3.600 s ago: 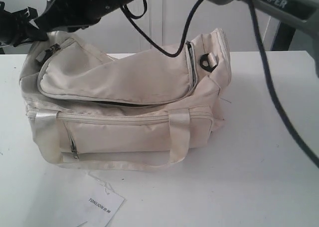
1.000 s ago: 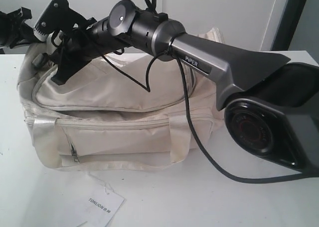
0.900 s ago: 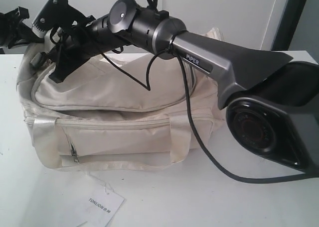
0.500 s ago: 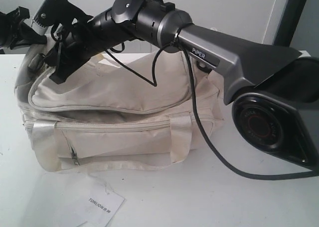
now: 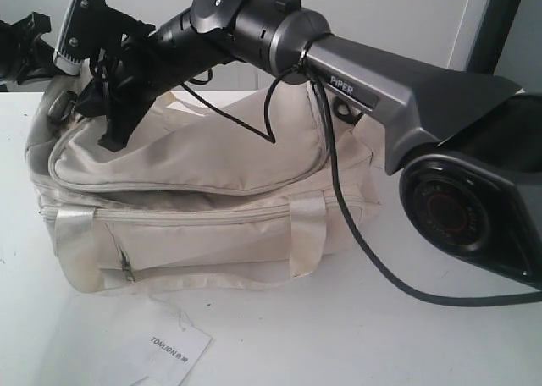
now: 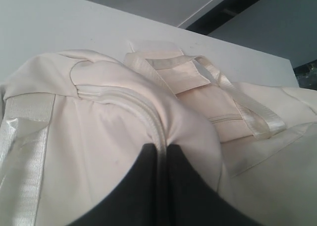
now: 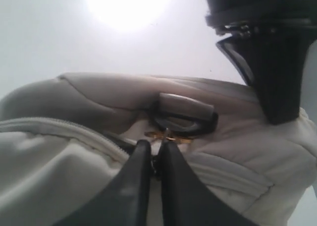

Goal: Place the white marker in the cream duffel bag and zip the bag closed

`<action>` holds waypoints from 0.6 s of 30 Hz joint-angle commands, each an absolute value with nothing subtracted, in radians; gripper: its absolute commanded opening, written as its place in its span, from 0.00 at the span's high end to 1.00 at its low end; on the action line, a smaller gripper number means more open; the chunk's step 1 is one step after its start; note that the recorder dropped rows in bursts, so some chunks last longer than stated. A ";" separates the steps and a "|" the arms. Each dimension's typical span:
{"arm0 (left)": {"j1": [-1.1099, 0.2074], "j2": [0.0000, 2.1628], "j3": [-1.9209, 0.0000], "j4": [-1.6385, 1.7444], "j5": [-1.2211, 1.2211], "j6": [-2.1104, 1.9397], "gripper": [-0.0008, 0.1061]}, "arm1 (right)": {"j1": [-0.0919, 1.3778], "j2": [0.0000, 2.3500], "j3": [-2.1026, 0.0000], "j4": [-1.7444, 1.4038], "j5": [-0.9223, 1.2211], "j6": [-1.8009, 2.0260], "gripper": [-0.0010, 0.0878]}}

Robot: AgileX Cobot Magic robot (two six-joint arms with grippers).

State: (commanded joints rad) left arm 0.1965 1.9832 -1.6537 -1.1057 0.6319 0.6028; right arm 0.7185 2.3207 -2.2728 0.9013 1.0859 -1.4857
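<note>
One paper tag (image 5: 169, 345) is lying nearest on the white table (image 5: 423, 344), just in front of the cream duffel bag (image 5: 195, 149), which is sitting with its top flap laid over it. At the bag's left end, a fold of fabric along the zip seam is being pinched by the clenched left gripper (image 6: 162, 147). Beside a black strap ring (image 7: 185, 119), a small brass zip pull (image 7: 166, 135) is being clamped by the right gripper (image 7: 154, 145). The white marker is not being shown in any view.
</note>
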 joint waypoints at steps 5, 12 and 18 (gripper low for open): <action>0.196 1.983 -1.654 -1.106 0.634 0.603 0.99 | 0.716 2.334 -2.273 0.893 1.076 -1.488 0.99; 0.196 1.983 -1.654 -1.106 0.633 0.603 0.99 | 0.718 2.337 -2.273 0.969 1.152 -1.595 0.99; 0.196 1.983 -1.654 -1.106 0.631 0.603 0.99 | 0.720 2.333 -2.273 0.992 1.175 -1.622 0.99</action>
